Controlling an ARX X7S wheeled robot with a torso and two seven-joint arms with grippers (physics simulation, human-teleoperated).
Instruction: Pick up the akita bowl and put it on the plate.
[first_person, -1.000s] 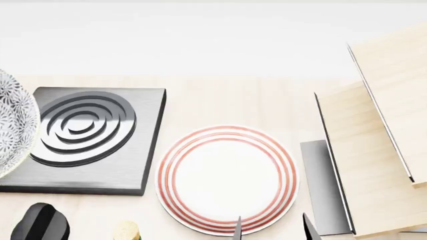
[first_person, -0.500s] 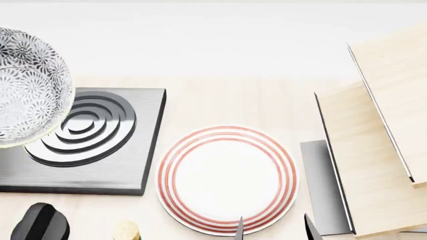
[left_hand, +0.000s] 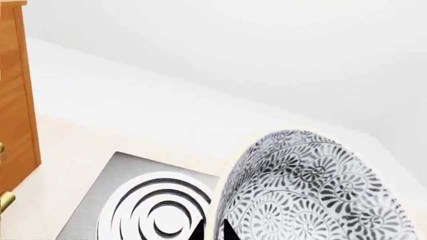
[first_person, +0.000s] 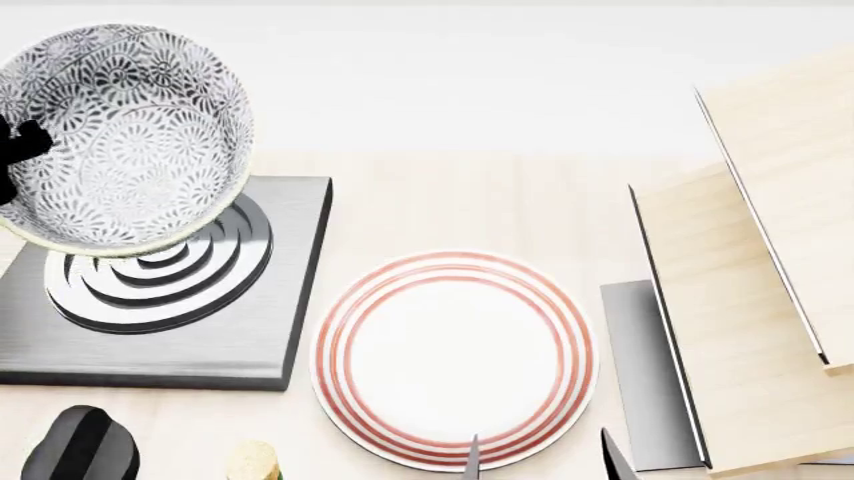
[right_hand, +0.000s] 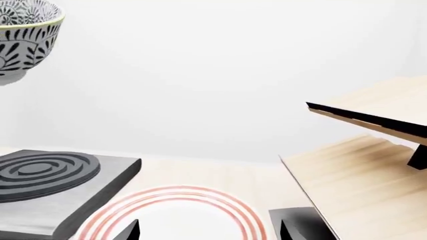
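- The akita bowl (first_person: 127, 135) is in the air, tilted, above the dark square burner (first_person: 174, 330) on the desk (first_person: 467, 205).
- The left pincer (first_person: 16, 150) grasps the akita bowl at its rim; only a small dark part shows.
- The plate (first_person: 454, 360) lies flat on the desk, just beside the burner and apart from the bowl.
- The right pincer (right_hand: 208, 230) stands released, near the plate's edge.
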